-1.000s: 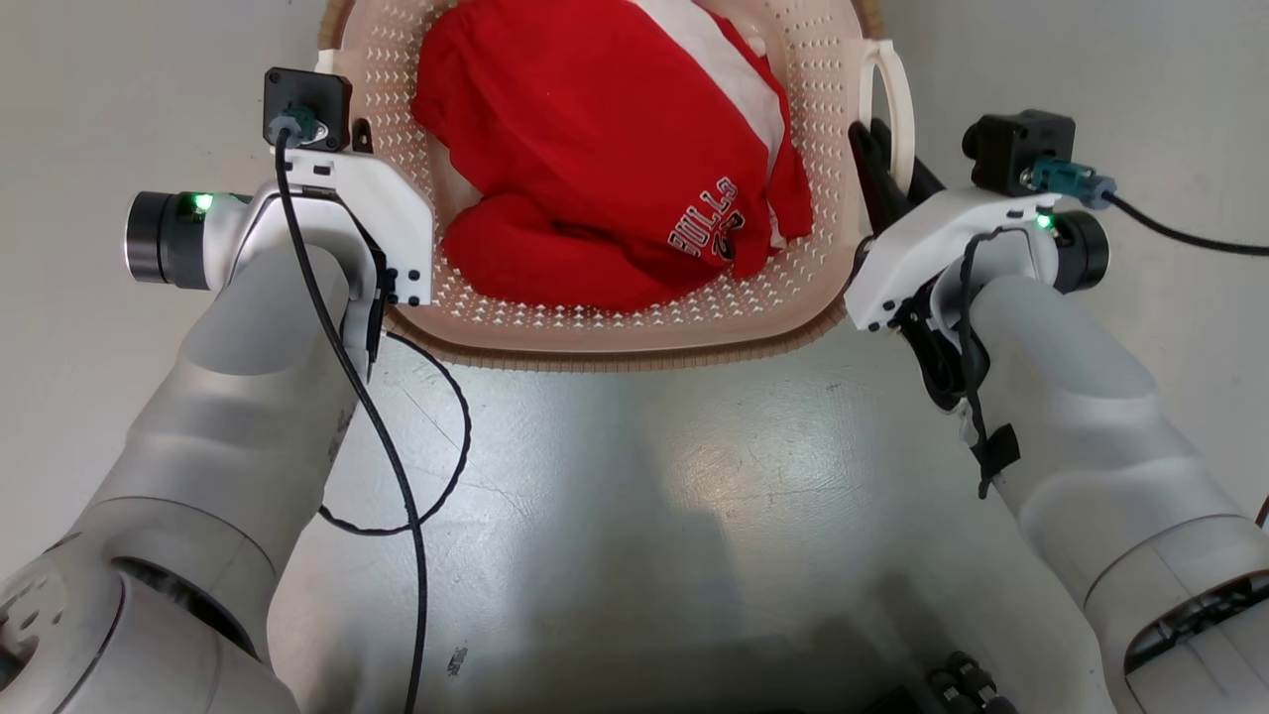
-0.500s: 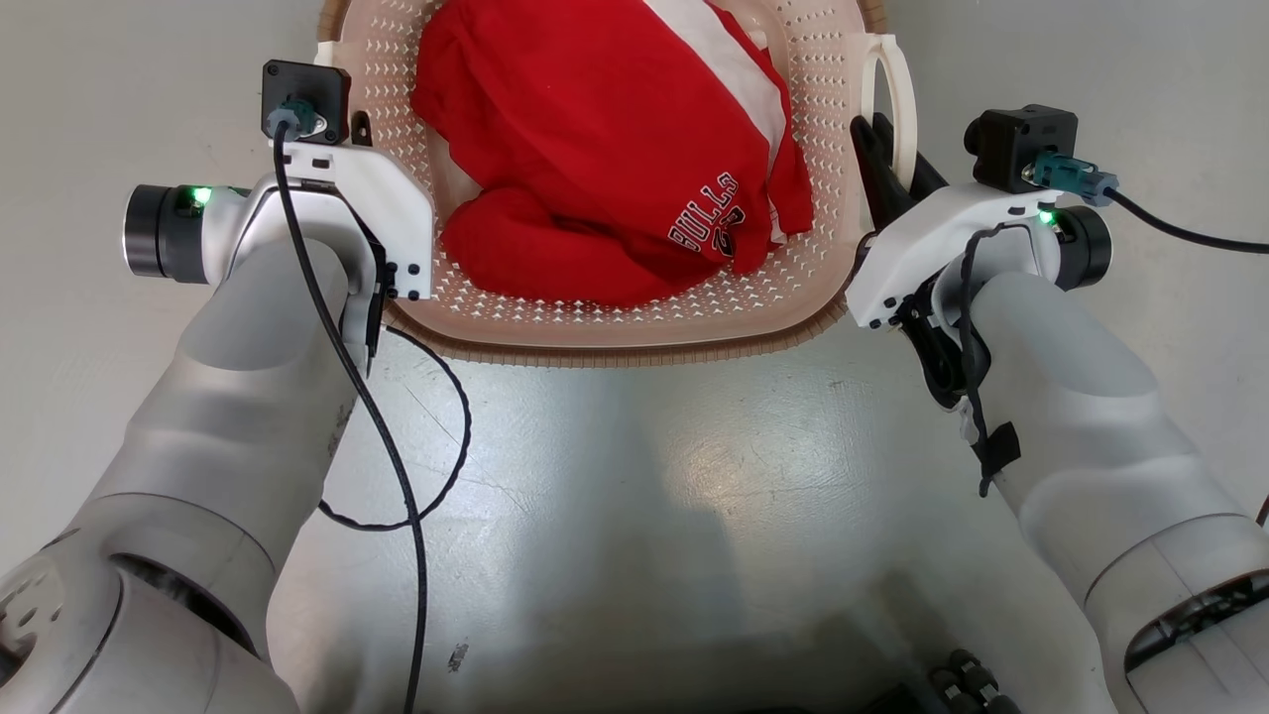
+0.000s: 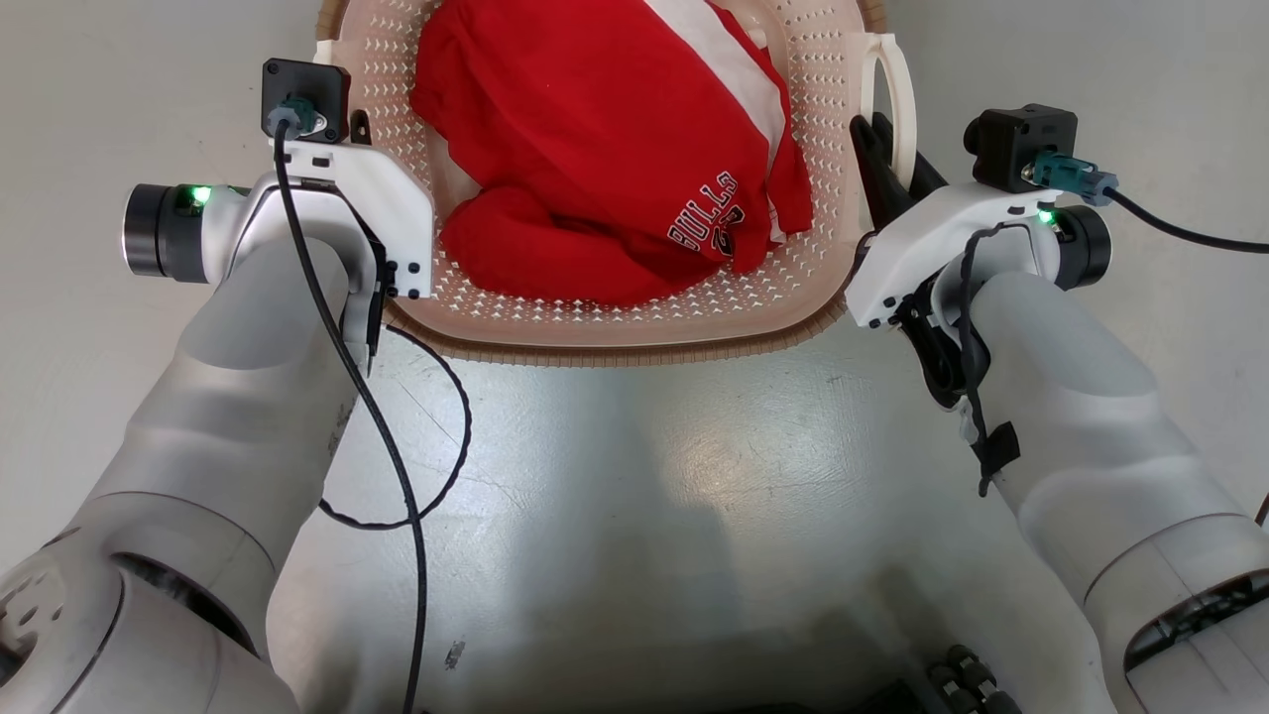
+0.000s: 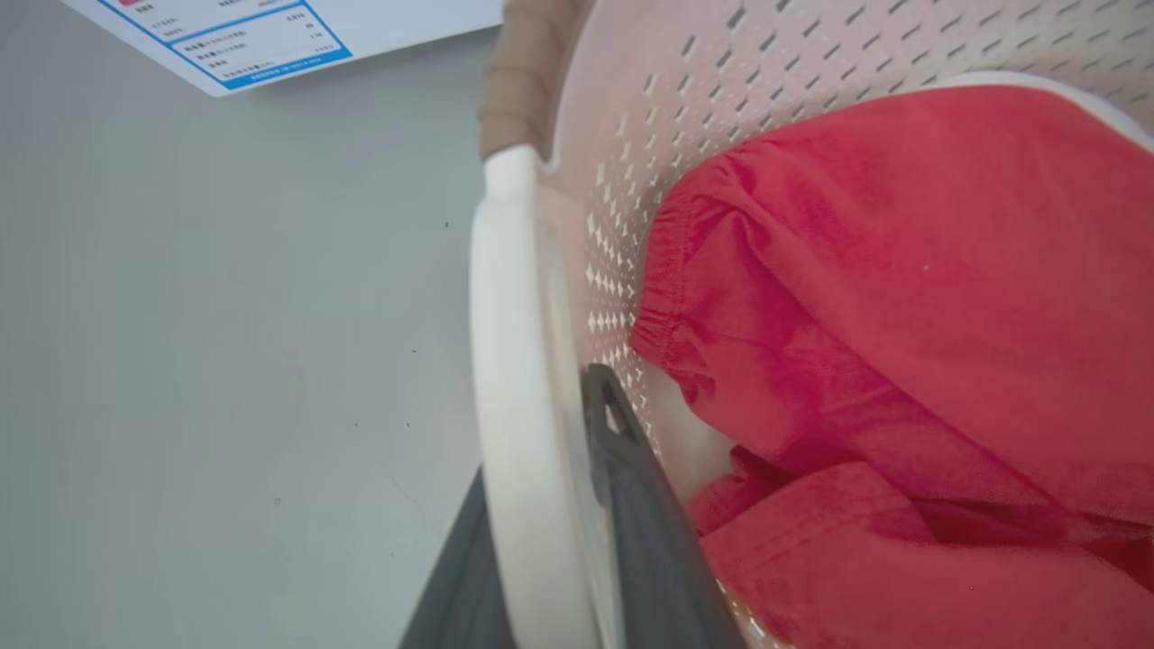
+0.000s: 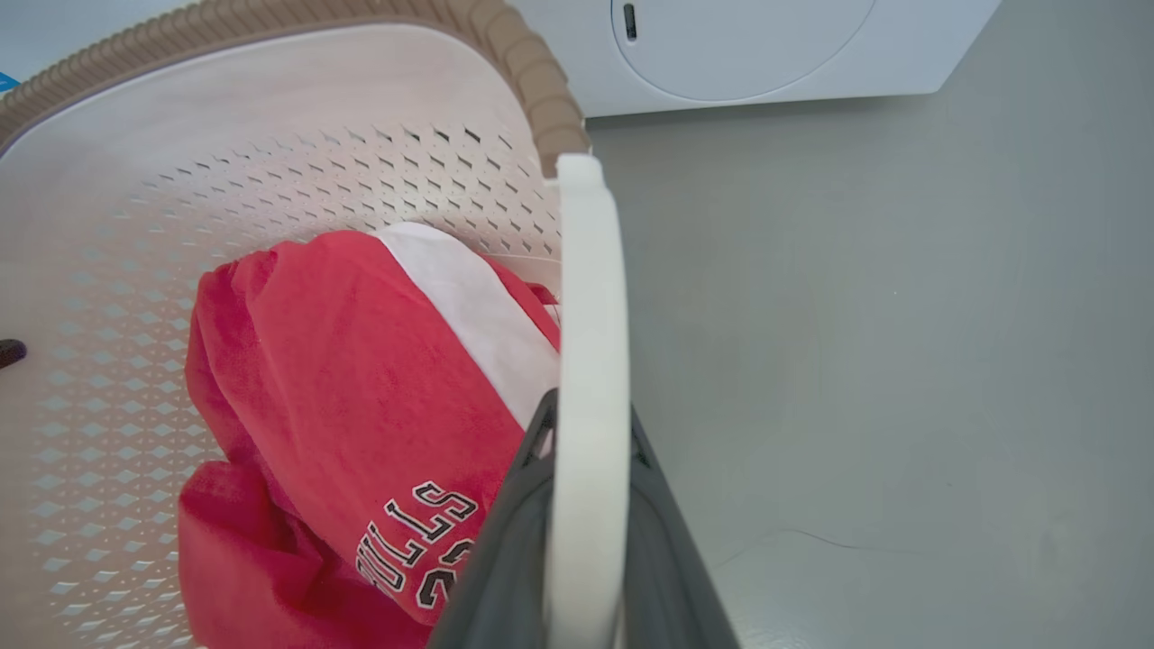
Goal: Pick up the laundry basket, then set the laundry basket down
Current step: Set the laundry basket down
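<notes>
The cream perforated laundry basket (image 3: 634,322) with its brown rim sits at the top centre of the head view, holding a red and white garment (image 3: 595,129). My left gripper (image 4: 541,433) is shut on the basket's white left loop handle (image 4: 514,361), one dark finger (image 4: 631,523) inside the basket wall. My right gripper (image 5: 586,424) is shut on the white right loop handle (image 5: 586,297), also seen as the handle (image 3: 892,89) with dark fingers (image 3: 882,164) below it. I cannot tell whether the basket touches the floor.
Glossy grey floor (image 3: 694,476) spreads below the basket. A white washer front (image 5: 739,45) stands beyond the basket's far end. A printed label sheet (image 4: 252,36) lies to its left. A black cable loop (image 3: 436,446) hangs by my left forearm.
The basket and both grippers have shifted slightly towards the top of the head view since a second ago; over the last half second nothing visibly moved.
</notes>
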Controlling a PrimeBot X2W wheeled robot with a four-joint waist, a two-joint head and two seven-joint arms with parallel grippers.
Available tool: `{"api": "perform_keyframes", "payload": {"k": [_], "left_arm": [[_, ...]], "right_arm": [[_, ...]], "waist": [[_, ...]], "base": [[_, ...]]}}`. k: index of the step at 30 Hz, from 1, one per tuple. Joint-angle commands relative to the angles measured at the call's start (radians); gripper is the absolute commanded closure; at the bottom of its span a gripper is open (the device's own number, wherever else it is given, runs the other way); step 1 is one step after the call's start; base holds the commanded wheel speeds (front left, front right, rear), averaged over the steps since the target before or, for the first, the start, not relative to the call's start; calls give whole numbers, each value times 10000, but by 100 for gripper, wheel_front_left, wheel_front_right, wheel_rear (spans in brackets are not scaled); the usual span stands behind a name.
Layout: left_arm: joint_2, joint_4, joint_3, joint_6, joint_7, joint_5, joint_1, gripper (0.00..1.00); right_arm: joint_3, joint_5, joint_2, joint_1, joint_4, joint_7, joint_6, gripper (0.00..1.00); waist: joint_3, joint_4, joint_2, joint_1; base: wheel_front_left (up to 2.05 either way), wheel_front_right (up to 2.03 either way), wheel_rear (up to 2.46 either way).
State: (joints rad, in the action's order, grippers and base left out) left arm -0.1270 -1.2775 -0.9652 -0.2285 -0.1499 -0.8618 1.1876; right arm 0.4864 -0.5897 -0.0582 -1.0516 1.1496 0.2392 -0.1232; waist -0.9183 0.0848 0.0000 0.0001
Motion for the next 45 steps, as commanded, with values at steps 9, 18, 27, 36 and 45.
{"api": "perform_keyframes", "payload": {"k": [9,18,27,36,45], "left_arm": [[-582,-132,74,-433,105,-94,165,100],[-559,-132,142,-579,-111,-202,200,0],[-528,-132,155,-589,-271,-277,174,0],[-518,-132,127,-566,-385,-313,178,0],[-475,-132,207,-526,-475,-474,29,0]], "right_arm": [[60,2,80,160,-76,226,-75,100],[69,-76,80,92,47,226,-75,0],[49,-149,80,112,-11,226,-75,0],[118,-260,80,206,-58,226,-75,0],[130,-328,80,343,-269,226,-75,0]], "waist": [[-94,11,0,-1],[-178,25,0,-1],[-218,73,0,-1],[-124,114,0,-1],[165,141,0,-1]], "base": [[0,0,0],[0,0,0],[0,0,0],[0,0,0],[0,0,0]]}}
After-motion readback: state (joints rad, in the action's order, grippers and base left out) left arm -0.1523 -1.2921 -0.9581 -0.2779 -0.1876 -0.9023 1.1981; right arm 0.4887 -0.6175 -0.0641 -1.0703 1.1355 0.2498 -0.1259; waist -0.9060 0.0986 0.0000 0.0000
